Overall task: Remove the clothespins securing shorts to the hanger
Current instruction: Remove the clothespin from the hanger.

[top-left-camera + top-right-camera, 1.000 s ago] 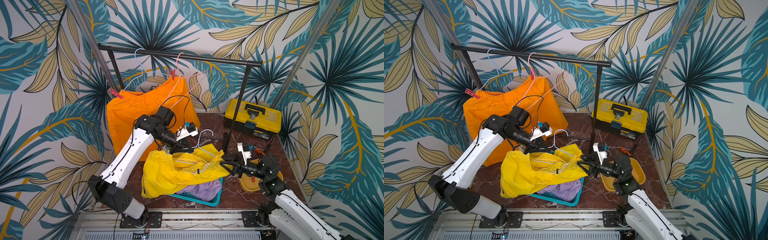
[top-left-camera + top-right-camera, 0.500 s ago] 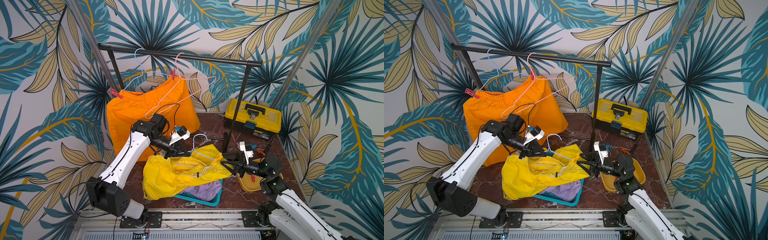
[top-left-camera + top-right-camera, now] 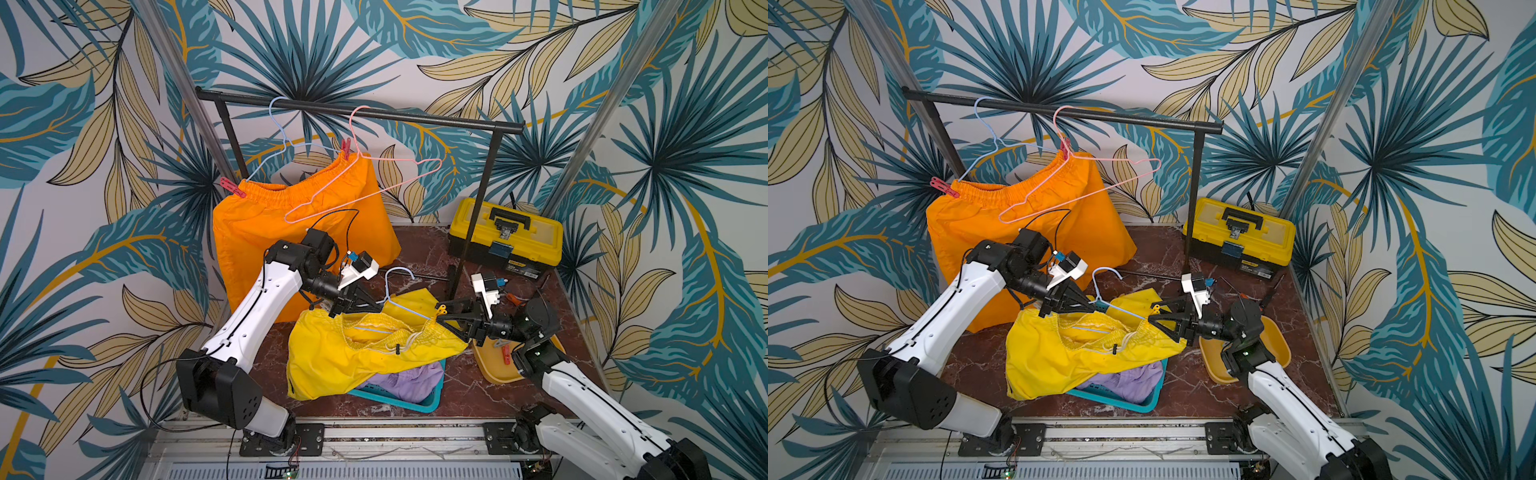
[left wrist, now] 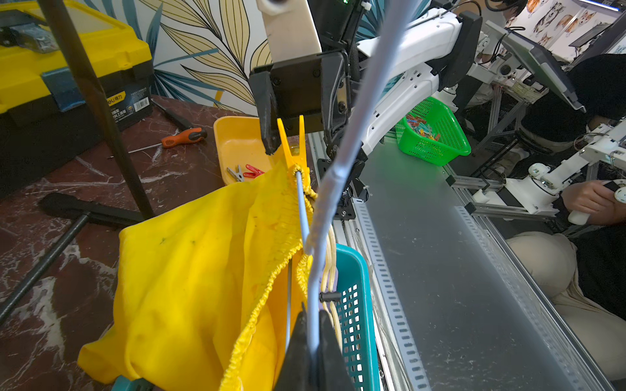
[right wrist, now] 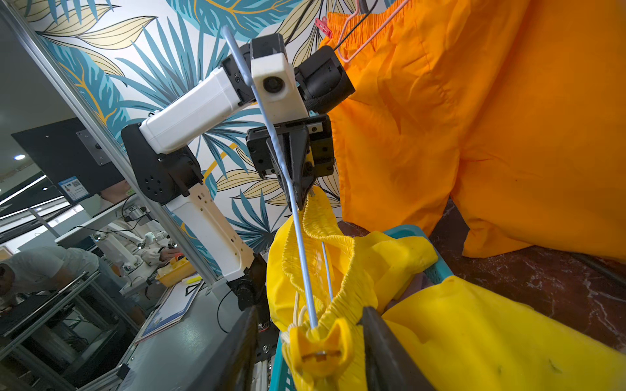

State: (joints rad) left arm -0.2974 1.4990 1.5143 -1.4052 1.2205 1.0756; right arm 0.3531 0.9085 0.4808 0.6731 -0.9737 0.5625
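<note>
Yellow shorts point(image 3: 365, 357) point(image 3: 1084, 353) droop over the basket, pinned to a pale blue hanger point(image 3: 397, 272) point(image 4: 342, 162) by a yellow clothespin point(image 3: 441, 309) point(image 3: 1155, 308) point(image 4: 293, 149) point(image 5: 320, 348). My left gripper point(image 3: 376, 309) point(image 3: 1096, 309) point(image 4: 313, 315) is shut on the hanger's wire. My right gripper point(image 3: 439, 316) point(image 3: 1151, 314) point(image 5: 310, 308) is open, one finger on each side of that clothespin, with a gap on one side. Orange shorts point(image 3: 291, 224) hang from another blue hanger on the rail, held by two red clothespins point(image 3: 232, 188) point(image 3: 345, 147).
A teal basket point(image 3: 415, 405) under the yellow shorts holds lilac shorts point(image 3: 407, 382). A yellow tray point(image 3: 494, 370) with loose pegs lies under the right arm. A yellow toolbox point(image 3: 505, 237), the rack post point(image 3: 473, 232) and a screwdriver point(image 3: 513, 297) stand behind. A bare pink hanger point(image 3: 374, 183) hangs on the rail.
My right gripper has risen to the yellow clothespin and its jaws have narrowed around it. My left gripper has shifted slightly with the hanger and the yellow shorts.
</note>
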